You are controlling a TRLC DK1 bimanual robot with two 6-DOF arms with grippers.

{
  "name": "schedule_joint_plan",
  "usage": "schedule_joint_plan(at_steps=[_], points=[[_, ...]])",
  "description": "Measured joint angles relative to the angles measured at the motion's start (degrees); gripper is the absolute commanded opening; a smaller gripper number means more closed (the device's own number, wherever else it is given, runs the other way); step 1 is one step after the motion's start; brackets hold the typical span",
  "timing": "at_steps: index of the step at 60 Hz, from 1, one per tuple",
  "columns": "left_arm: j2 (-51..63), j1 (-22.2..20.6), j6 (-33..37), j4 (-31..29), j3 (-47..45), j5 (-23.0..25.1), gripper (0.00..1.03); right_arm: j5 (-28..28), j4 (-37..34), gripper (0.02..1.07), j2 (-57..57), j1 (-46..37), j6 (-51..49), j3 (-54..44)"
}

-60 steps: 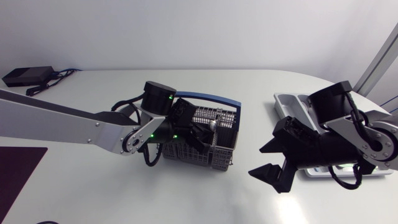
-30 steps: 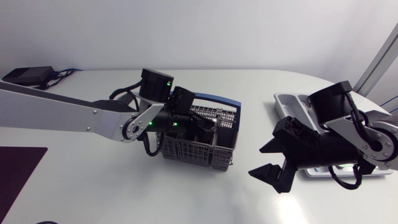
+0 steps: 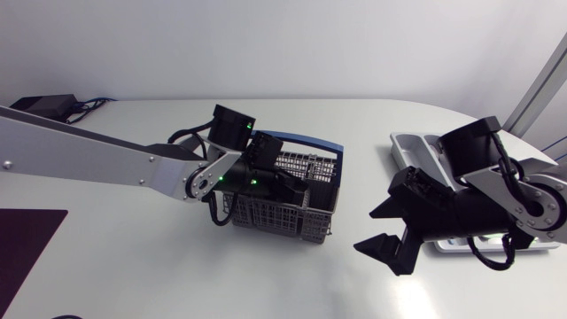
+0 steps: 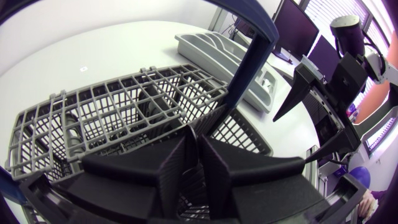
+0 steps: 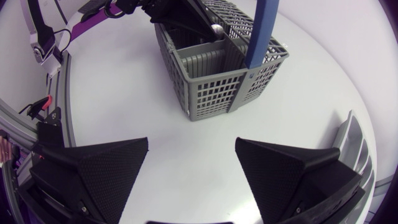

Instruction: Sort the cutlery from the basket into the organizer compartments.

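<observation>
Down inside the grey basket (image 3: 275, 217), under its blue handle (image 3: 310, 142), the left gripper (image 3: 288, 184) has its fingers (image 4: 180, 171) drawn nearly together with only a slit between them, and I cannot tell whether anything is pinched there. Beside that gripper, within the basket, a silvery piece of cutlery (image 5: 216, 28) shows. Right of the basket and apart from it, the right gripper (image 3: 365, 229) hangs above the table with its fingers spread wide, with the organizer (image 3: 403, 146) further right, partly under that arm.
</observation>
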Motion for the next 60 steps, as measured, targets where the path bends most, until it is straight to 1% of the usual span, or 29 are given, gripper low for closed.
schedule_joint_plan(at_steps=[8,10,13,27,29,43,49,57,60], points=[[0.0,-0.1,0.0,-0.5,0.3,-0.3,0.19,0.0,0.0,1.03,0.0,0.0,0.0,0.0],[0.0,-0.2,0.2,-0.8,0.5,-0.6,0.15,0.0,0.0,1.03,0.0,0.0,0.0,0.0],[0.0,-0.5,0.2,-1.4,0.9,-1.1,0.13,0.0,0.0,1.03,0.0,0.0,0.0,0.0],[0.0,-1.1,0.6,-1.9,1.3,-2.8,0.07,0.0,0.0,1.03,0.0,0.0,0.0,-0.1],[0.0,-1.1,0.6,-1.9,1.3,-2.8,0.03,0.0,0.0,1.03,0.0,0.0,0.0,-0.2],[-0.2,-1.1,0.6,-2.4,1.3,-2.8,0.03,0.0,0.0,1.03,0.0,0.0,0.0,-0.4],[-1.4,-1.1,0.7,-4.1,1.3,-2.8,0.03,0.0,0.0,1.03,0.0,0.0,0.0,-0.4],[-4.4,-1.1,2.0,-4.5,-0.4,-2.8,0.03,0.0,0.0,1.03,0.0,0.0,0.0,-0.4],[-7.6,-1.1,2.7,-4.3,-2.2,-2.6,0.03,0.0,0.0,1.03,0.0,0.0,0.0,-0.4]])
